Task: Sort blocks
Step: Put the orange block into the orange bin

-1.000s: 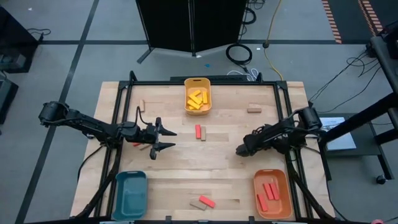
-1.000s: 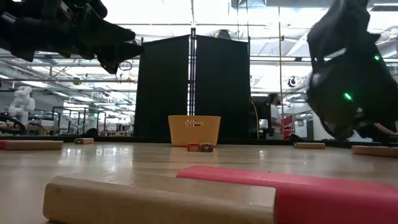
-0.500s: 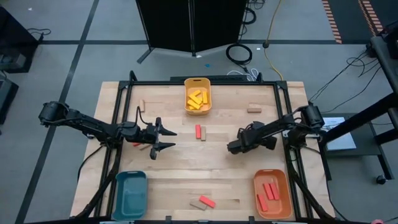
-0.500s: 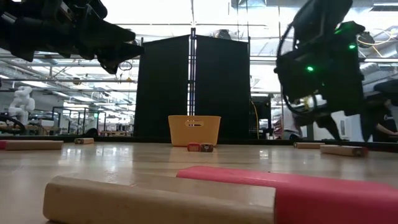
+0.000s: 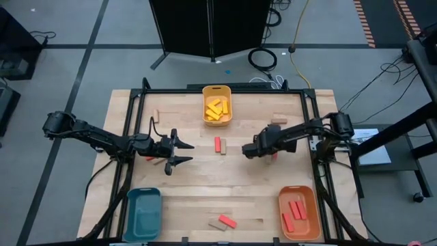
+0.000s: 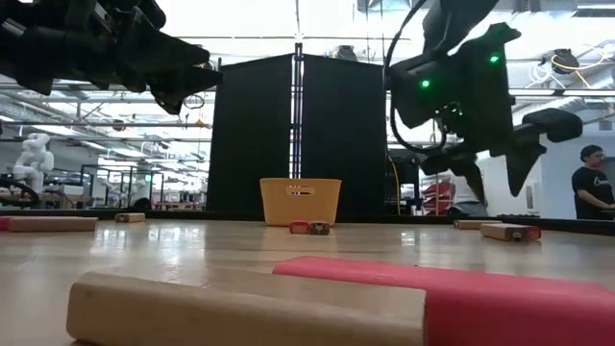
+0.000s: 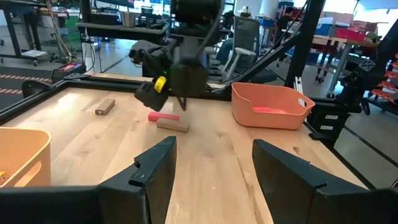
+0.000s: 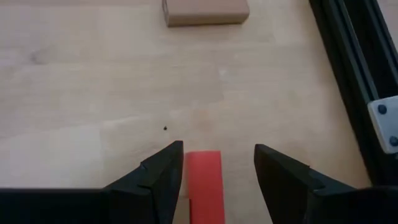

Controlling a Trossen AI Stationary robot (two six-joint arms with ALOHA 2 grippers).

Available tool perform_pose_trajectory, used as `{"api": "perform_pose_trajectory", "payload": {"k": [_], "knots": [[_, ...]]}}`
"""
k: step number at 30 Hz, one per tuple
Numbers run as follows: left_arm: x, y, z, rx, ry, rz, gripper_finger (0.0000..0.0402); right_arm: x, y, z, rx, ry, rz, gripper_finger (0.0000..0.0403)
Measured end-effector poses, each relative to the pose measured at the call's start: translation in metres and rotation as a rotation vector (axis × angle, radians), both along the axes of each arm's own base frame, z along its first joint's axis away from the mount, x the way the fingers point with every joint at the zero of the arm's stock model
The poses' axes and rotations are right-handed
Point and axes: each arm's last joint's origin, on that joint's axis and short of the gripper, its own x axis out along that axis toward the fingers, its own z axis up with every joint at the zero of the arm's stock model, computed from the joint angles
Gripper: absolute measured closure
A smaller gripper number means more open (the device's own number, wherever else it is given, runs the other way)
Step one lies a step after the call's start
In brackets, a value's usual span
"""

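Red block [image 8: 204, 177] under your right arm lies flat on the table [image 5: 259, 191]. Its long axis runs straight away from the right wrist camera, in line with the gap between the fingers, and a tan block lies against its left side. A tan block [image 8: 205, 10] lies farther ahead, crosswise to it, near the black rail [image 8: 348, 68].

From above you get another red block [image 5: 218, 144] mid-table, long axis running far edge to near edge, with a tan one [image 5: 226, 149] just beside it. A tan and red pair [image 5: 222, 222] lies at the near edge, angled. Yellow blocks [image 5: 216, 109] sit jumbled in the yellow tray [image 5: 217, 89]. Red blocks [image 5: 295, 208] lie in the orange tray [image 5: 298, 236]. The teal tray [image 5: 143, 212] is near-left.

Right gripper [image 5: 246, 152] hangs above the table right of centre, jaws released, holding nothing. Left gripper [image 5: 188, 154] is left of centre, off the surface, jaws likewise spread and empty.
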Motion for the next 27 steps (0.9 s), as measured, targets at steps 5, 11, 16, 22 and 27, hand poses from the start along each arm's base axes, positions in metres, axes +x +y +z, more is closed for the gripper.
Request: {"api": "perform_pose_trajectory", "payload": {"k": [5,11,16,22,27], "knots": [[0.0,0.0,0.0,0.0,0.0,0.0,0.0194,-0.003,-0.013,-0.006,0.068,0.033,0.017,0.0218],[0.0,0.0,0.0,0.0,0.0,0.0,0.0194,-0.006,-0.023,-0.019,0.157,0.022,0.059,0.0218],[0.0,0.0,0.0,0.0,0.001,0.0,0.0194,-0.014,-0.024,-0.028,0.199,-0.076,0.076,0.0218],[0.0,0.0,-0.001,0.002,0.011,0.0,0.0194,-0.028,-0.021,-0.032,0.202,-0.217,0.109,0.0218],[0.0,0.0,-0.001,0.001,0.01,0.0,0.0194,-0.035,-0.015,-0.035,0.196,-0.265,0.11,0.0223]]}}
